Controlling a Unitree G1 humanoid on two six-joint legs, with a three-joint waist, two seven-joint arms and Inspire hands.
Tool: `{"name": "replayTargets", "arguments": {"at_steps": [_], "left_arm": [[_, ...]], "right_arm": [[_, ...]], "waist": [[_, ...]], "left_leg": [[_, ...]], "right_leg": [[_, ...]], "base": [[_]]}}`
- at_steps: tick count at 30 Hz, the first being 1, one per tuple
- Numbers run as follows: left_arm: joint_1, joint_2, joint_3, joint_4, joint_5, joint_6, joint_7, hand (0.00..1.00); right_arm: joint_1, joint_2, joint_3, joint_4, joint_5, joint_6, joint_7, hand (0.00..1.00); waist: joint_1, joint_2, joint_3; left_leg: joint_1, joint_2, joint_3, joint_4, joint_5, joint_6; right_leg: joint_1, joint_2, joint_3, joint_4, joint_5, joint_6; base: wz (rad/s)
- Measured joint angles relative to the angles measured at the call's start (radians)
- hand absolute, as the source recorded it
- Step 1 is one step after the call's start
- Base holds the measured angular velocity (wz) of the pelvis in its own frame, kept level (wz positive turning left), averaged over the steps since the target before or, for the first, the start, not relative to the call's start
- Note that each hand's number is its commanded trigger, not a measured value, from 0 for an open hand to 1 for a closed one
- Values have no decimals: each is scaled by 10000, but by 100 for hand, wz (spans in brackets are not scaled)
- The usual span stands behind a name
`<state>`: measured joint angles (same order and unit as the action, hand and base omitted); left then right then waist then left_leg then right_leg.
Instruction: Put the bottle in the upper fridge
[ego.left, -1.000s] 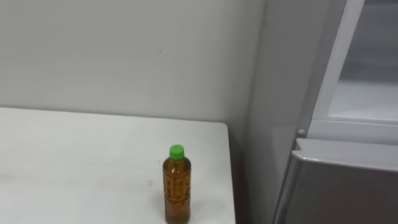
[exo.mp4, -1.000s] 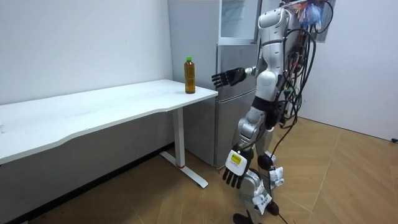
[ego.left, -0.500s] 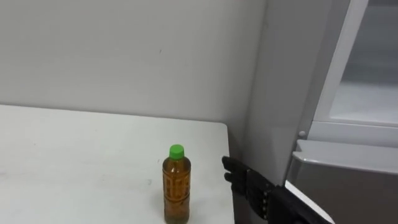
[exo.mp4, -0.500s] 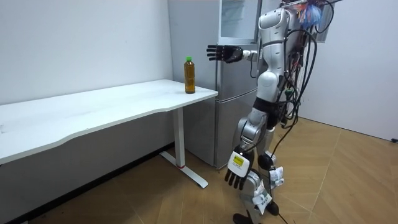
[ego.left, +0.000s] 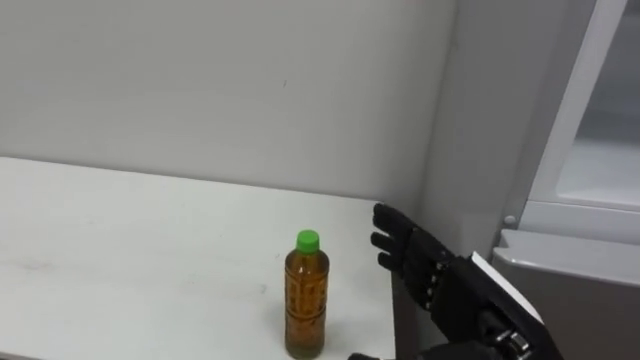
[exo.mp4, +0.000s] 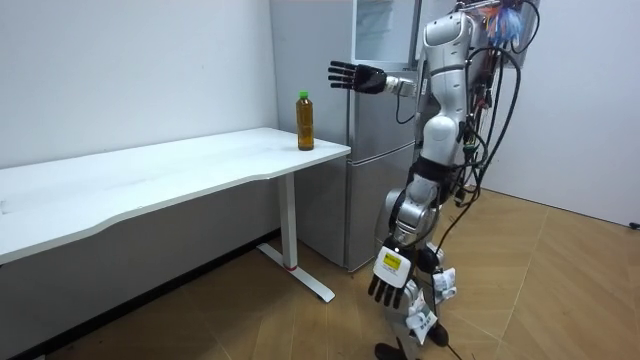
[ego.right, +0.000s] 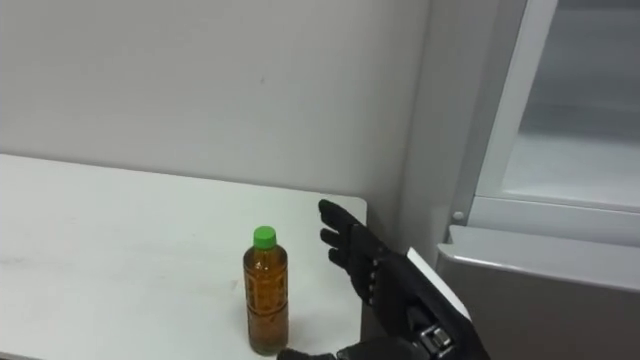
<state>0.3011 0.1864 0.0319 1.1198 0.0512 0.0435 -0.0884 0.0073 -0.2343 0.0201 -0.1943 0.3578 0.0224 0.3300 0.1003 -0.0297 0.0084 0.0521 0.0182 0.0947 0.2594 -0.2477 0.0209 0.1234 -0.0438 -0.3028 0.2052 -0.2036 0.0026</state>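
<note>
**Bottle (ego.left: 306, 296) on desk, not yet gripped: reach step in hand**

Bottle stands upright near the right end of the white desk (ego.left: 120, 250), close to the near edge. It has a green cap and brown liquid, and nothing touches it.

The right hand (ego.left: 422, 268) is held up just right of the bottle, palm toward it, with a clear gap between. Its fingers (ego.left: 385, 238) are straight and spread and hold nothing. In the room view the hand sits higher than the cap. The left hand (exo.mp4: 388, 288) hangs low by the robot's leg, fingers loose, idle.

Step, as I judge it: approach for the grasp. Pick-up and the fridge part are not yet done.

Next move calls for:
- bring the hand down and left to the bottle's mid-body
- curl the fingers round it w/o knocking it over, since it's tall and narrow and prob. tips easily
- lift, then swing right and up

Around: the fridge (ego.left: 470, 150) stands right beside the desk end. Its upper compartment (ego.left: 600, 170) looks open, w/ a pale shelf inside.

In the way: the fridge's grey side wall and the white frame edge lie between bottle and shelf, so the carry must clear them. A plain wall is behind. Otherwise nothing else is on the desk near the bottle.
</note>
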Motion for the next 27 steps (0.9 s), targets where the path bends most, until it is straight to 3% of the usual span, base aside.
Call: {"name": "replayTargets", "arguments": {"at_steps": [9, 12, 15, 19, 27], "left_arm": [[1, -146, 93, 115, 11, 167, 0, 0], [21, -161, 343, 129, 18, 241, -1, 0], [13, -167, 356, 91, 18, 347, -2, 0], [35, -169, 325, 26, 10, 464, 0, 0], [10, -176, 223, -16, 6, 636, 66, 0]], "right_arm": [[-961, -61, 25, 1188, 987, -16, -1665, 0], [-1304, 82, 45, 1724, 1036, -16, -2178, 0], [-1507, 306, 84, 1941, 1007, -16, -2672, 0], [-2015, 332, 568, 2820, 950, -56, -3377, 0], [-2102, 360, 1548, 3559, 678, -58, -4840, 0]], "waist": [[426, 17, -10], [697, 26, -7], [732, 68, -8], [763, 113, 11], [998, 69, -18]], "left_leg": [[-59, -149, -443, 1, 58, 41], [-62, -156, -444, -1, 61, 44], [-131, -171, -555, 38, 61, 44], [-170, -174, -677, 94, 62, 41], [-244, -304, -998, 96, 127, 36]], "right_leg": [[114, -71, -289, -42, -10, 13], [121, -76, -320, -43, -11, 18], [152, -97, -552, -38, -14, 23], [193, -94, -669, -40, -19, 31], [241, -165, -1106, -37, -40, 64]], "base": [[11], [4], [15], [11], [11]]}}
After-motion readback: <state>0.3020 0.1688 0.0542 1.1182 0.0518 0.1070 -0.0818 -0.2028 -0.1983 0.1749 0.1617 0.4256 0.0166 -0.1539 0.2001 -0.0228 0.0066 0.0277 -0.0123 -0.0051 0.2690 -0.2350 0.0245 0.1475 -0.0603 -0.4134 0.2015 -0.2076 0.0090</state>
